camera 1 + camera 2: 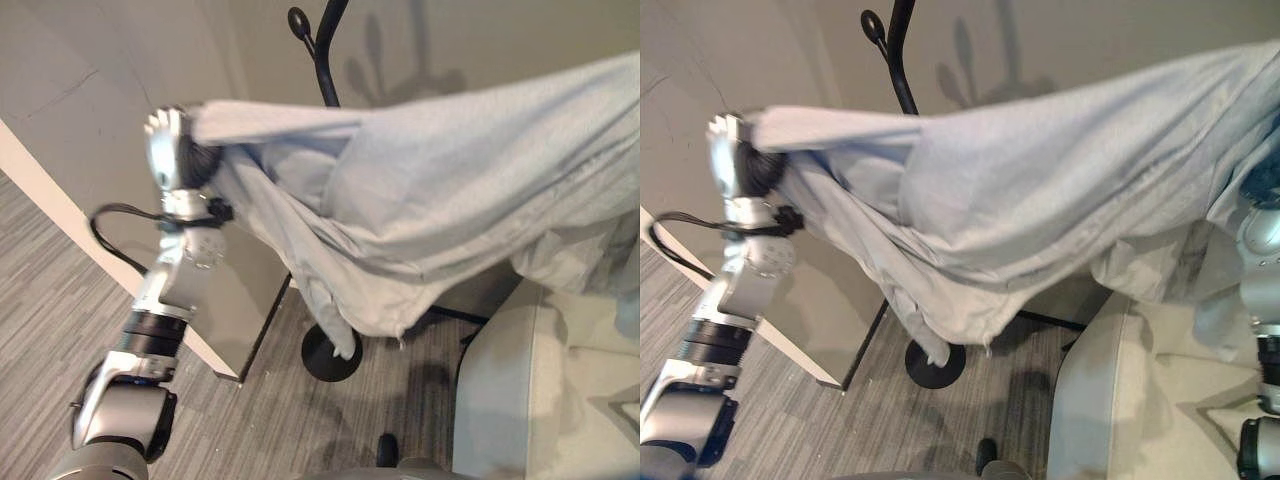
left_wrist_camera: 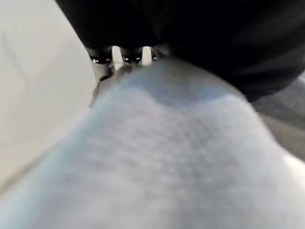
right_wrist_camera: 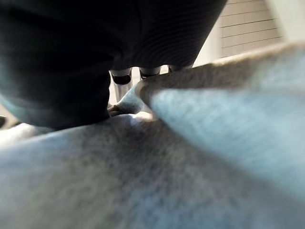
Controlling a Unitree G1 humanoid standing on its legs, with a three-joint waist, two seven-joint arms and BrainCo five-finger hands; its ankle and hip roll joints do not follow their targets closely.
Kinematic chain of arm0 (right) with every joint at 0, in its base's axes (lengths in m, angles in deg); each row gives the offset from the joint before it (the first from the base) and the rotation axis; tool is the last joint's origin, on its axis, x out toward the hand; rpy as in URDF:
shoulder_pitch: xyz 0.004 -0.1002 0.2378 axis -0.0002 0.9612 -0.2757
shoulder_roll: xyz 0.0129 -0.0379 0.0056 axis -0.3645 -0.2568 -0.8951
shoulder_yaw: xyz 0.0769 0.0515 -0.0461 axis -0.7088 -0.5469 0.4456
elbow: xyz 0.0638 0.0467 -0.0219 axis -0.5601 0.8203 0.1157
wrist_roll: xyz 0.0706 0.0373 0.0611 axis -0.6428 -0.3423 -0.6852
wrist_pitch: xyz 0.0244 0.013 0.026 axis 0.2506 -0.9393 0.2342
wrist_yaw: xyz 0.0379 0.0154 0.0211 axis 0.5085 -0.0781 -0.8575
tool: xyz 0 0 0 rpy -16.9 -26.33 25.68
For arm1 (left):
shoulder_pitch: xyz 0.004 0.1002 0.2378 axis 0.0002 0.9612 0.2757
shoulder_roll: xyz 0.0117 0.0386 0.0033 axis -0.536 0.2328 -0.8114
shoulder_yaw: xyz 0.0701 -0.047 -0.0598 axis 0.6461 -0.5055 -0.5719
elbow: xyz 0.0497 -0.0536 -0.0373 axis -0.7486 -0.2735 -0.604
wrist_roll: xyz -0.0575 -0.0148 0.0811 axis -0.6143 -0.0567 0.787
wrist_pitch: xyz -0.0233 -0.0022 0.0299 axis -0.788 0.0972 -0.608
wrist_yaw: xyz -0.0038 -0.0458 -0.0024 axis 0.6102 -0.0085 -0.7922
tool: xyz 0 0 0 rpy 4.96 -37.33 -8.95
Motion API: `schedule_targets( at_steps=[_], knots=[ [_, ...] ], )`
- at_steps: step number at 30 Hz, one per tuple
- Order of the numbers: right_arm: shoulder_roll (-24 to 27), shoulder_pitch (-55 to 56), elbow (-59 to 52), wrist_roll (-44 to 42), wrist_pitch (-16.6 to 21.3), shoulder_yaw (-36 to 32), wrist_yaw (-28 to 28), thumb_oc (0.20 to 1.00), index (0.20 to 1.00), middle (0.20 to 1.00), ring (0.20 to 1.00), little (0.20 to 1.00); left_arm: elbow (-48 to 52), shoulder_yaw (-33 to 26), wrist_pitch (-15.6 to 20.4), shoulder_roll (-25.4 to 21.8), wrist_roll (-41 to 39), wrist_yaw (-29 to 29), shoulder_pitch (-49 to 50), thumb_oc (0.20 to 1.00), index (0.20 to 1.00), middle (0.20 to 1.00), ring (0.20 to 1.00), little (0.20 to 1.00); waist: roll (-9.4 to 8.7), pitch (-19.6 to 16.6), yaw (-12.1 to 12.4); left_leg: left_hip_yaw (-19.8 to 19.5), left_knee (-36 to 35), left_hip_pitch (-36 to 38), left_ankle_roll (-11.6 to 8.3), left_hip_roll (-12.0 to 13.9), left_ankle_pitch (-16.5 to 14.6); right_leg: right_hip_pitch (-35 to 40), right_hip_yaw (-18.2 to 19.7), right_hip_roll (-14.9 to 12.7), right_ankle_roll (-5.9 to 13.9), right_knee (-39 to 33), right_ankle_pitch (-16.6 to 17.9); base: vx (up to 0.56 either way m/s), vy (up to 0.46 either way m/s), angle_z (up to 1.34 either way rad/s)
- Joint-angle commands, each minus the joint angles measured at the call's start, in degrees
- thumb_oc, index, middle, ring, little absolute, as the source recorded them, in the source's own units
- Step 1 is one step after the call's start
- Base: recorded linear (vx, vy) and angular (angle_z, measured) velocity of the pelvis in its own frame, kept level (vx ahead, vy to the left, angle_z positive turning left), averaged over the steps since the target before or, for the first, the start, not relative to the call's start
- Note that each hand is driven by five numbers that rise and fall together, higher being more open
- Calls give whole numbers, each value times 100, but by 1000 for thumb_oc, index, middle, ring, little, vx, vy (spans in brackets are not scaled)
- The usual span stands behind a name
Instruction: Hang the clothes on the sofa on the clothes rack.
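While the pale grey garment hangs stretched in the air between both hands, the left hand holds one end of it up high, fingers curled into the cloth beside the wall. Just right of that hand and behind the cloth rises the black clothes rack, its knobbed hook sticking out above the fabric's top edge and its round base on the floor below the sagging middle. Further right the cloth runs to the right hand, raised over the pale sofa, its fingers closed on a fold in the wrist view. To do this well, I judge both hands should lift the top edge above the hook, keep the cloth taut, carry it over the knob, and only then let go.
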Motion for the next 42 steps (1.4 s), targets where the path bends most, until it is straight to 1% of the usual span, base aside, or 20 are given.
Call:
schedule_targets(
  at_steps=[1,2,3,4,5,6,7,9,11,13,18,19,23,25,26,28,29,31,37,42],
  knots=[
    [274,-276,293,-398,155,266,125,200,200,200,200,200,-205,-45,-199,-735,-237,-363,-270,200,200,200,200,200,-224,-505,105,-105,632,-73,213,171,977,106,158,-392,400,336,-566,243,-368,23],
    [470,-409,563,-491,185,479,68,200,200,200,200,200,-555,-6,-311,-1019,-351,-350,-420,200,200,200,200,200,-327,-477,133,-117,1192,-272,292,262,1201,354,77,-301,258,201,-638,236,-350,31],
    [623,-554,716,-519,170,629,36,200,200,200,200,200,-746,90,-375,-1150,-394,-322,-541,200,200,200,200,200,-369,-425,196,-157,1503,-385,366,196,1119,468,76,-273,176,180,-711,191,-310,32],
    [676,-777,891,-565,174,848,3,200,200,200,200,200,-944,197,-393,-1197,-483,-296,-672,200,200,200,200,200,-402,-340,250,-254,1724,-597,436,6,942,532,105,-262,152,157,-748,109,-209,19],
    [856,-1164,1144,-658,164,1111,-108,200,200,200,200,200,-1087,248,-400,-1294,-540,-209,-757,200,200,200,200,200,-506,-206,384,-408,1901,-1200,576,-613,317,629,184,-262,126,135,-793,26,-104,11],
    [866,-1237,1181,-669,169,1163,-105,200,200,200,200,200,-1097,240,-398,-1297,-543,-207,-775,200,200,200,200,200,-514,-206,363,-408,1937,-1253,610,-646,324,602,170,-296,140,134,-776,73,-84,22],
    [935,-1375,1361,-721,151,1301,-175,200,200,200,200,200,-1110,303,-375,-1311,-496,-115,-781,200,200,200,200,200,-533,-184,383,-326,1770,-1456,651,-857,-46,634,161,-290,166,138,-812,33,3,21],
    [1009,-1667,1653,-798,125,1550,-230,200,200,200,200,200,-1054,480,-328,-1269,-447,40,-848,200,200,200,200,200,-535,-160,449,-106,1284,-1713,744,-1074,-274,643,131,-323,209,168,-847,104,21,20],
    [1035,-1952,1984,-899,140,1852,-225,200,200,200,200,200,-1078,578,-291,-1226,-428,115,-885,200,200,200,200,200,-513,-194,507,18,771,-1790,760,-1166,-90,642,155,-319,232,189,-893,190,58,13],
    [1044,-2357,2565,-1134,71,2174,-222,200,200,200,200,200,-975,790,-261,-1028,-410,252,-871,200,200,200,200,200,-422,-142,605,303,-6,-2127,656,-1277,507,825,197,-189,225,178,-1028,293,81,7],
    [802,-2691,2955,-1050,-140,2543,-304,200,200,200,200,200,-793,891,-244,-766,-278,458,-641,200,200,200,200,200,-353,-321,648,504,-387,-1703,876,-1402,417,941,205,-277,275,688,-1422,273,81,-21],
    [697,-2813,3236,-1011,-197,2713,-332,200,200,200,200,200,-855,1035,-274,-676,-264,524,-728,200,200,200,200,200,-418,-368,647,655,-216,-1582,1018,-1488,132,923,144,-450,401,1221,-1457,257,123,-23],
    [563,-3316,3589,-1120,-391,2940,-238,200,200,200,200,200,-796,1080,-456,-622,-302,447,-904,200,200,200,200,200,-325,-178,624,806,-176,-1137,1319,-1634,-139,97,115,-967,833,3076,-401,203,157,-25],
    [574,-3384,3622,-1149,-416,2956,-213,200,200,200,200,200,-764,1024,-509,-612,-286,417,-896,200,200,200,200,200,-258,-124,604,808,-247,-983,1342,-1614,-180,-160,58,-1049,776,3323,-460,119,32,4],
    [656,-3300,3584,-1185,-474,2861,-224,200,200,200,200,200,-577,830,-512,-647,-225,383,-755,200,200,200,200,200,-200,-99,514,686,-398,-731,1269,-1612,-235,-443,-8,-1023,620,2813,-714,165,-86,27],
    [851,-3176,3711,-1097,-583,2837,-165,200,200,200,200,200,-427,748,-537,-713,25,283,-614,200,200,200,200,200,-221,-92,453,684,-414,-729,1210,-1577,-224,-332,-27,-940,591,2385,-718,190,-120,26],
    [993,-2994,3477,-1125,-546,2559,-106,200,200,200,200,200,-433,544,-486,-809,-73,288,-430,200,200,200,200,200,-247,-177,369,618,-415,-647,1142,-1534,-311,-7,149,-827,625,1336,-889,126,-154,32],
    [972,-2772,3501,-1233,-542,2319,-79,200,200,200,200,200,-458,424,-433,-878,-149,313,-364,200,200,200,200,200,-299,-307,437,638,-464,-694,1085,-1503,-225,240,86,-735,579,851,-841,92,-136,34],
    [1054,-2005,3469,-1391,-306,1972,-314,200,200,200,200,200,-408,60,-340,-773,-309,434,329,200,200,200,200,200,-310,-539,504,533,-897,-539,929,-1419,8,615,-26,-558,569,247,-716,71,-83,19],
    [247,-613,2915,-1082,-176,1510,-720,200,200,200,200,200,-351,-107,-282,-179,-424,628,1142,200,200,200,200,200,-302,-496,492,464,-1055,-396,872,-1356,34,777,-109,-484,504,63,-751,17,-47,1]
  ],
)
